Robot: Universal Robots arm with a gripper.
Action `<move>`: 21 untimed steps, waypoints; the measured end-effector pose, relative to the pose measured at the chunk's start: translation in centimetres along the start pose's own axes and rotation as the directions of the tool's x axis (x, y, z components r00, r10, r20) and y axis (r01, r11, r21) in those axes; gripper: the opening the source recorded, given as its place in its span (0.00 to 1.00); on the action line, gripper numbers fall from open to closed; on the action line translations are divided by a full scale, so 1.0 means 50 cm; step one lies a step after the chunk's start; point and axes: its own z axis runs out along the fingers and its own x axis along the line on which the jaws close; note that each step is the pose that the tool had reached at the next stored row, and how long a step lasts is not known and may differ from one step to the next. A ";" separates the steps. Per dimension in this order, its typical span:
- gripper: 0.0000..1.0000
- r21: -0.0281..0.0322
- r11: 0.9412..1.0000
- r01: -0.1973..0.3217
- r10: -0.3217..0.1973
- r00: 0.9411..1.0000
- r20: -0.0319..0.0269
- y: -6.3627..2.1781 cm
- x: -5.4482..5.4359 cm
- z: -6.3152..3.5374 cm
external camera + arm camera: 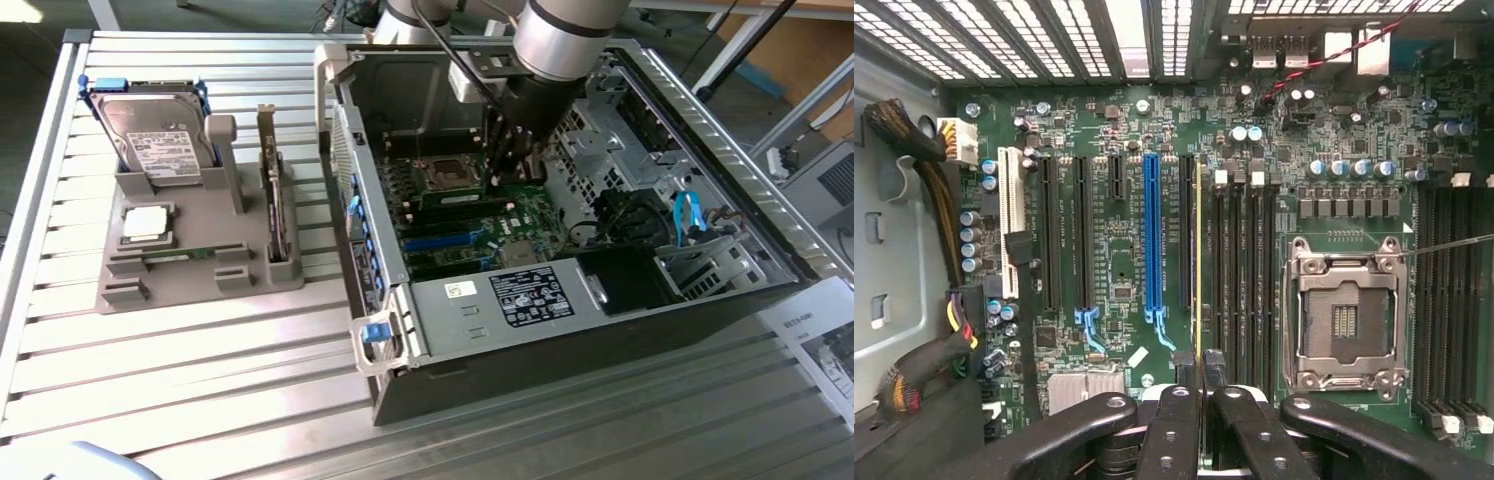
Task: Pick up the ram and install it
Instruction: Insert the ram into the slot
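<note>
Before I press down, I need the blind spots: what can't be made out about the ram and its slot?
Wrist view: the ram is edge-on, so chips and label are hidden.
Wrist view: the jaws cover the near ends of the memory slots.
Exterior view: the arm hides whether the ram touches a slot.

- Exterior view: bright daylight. The table [200,380] slats glare near white at lower centre and along the left edge of the frame.
- The case [561,390] interior is dimmer, and darkest under the arm [567,40] at upper centre.
- Wrist view: the motherboard [1124,270] is evenly lit, the vent grille [1124,30] is blown out white, and the black jaws carry small highlights.
</note>
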 end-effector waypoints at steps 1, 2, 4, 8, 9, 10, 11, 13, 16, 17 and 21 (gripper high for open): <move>0.12 0.000 1.000 0.000 0.000 1.000 0.000 0.000 0.000 0.002; 0.12 0.000 1.000 0.000 0.000 1.000 0.000 0.000 0.000 0.003; 0.12 0.000 1.000 0.000 0.000 1.000 -0.001 0.000 0.000 0.003; 0.12 0.000 1.000 0.000 0.000 1.000 0.000 -0.006 0.000 0.004; 0.12 0.000 1.000 0.000 0.000 1.000 0.000 -0.009 0.000 0.004; 0.12 0.000 1.000 0.000 0.000 1.000 -0.001 -0.011 0.000 0.004; 0.12 0.000 1.000 0.000 0.000 1.000 0.000 -0.012 0.000 0.004; 0.12 0.000 1.000 0.000 0.000 1.000 -0.001 -0.014 0.000 0.004; 0.12 0.000 1.000 0.000 0.000 1.000 -0.001 -0.014 0.000 0.004; 0.12 0.000 1.000 0.000 0.000 1.000 -0.001 -0.014 0.000 0.004; 0.12 0.000 1.000 0.000 0.000 1.000 -0.001 -0.014 -0.003 0.004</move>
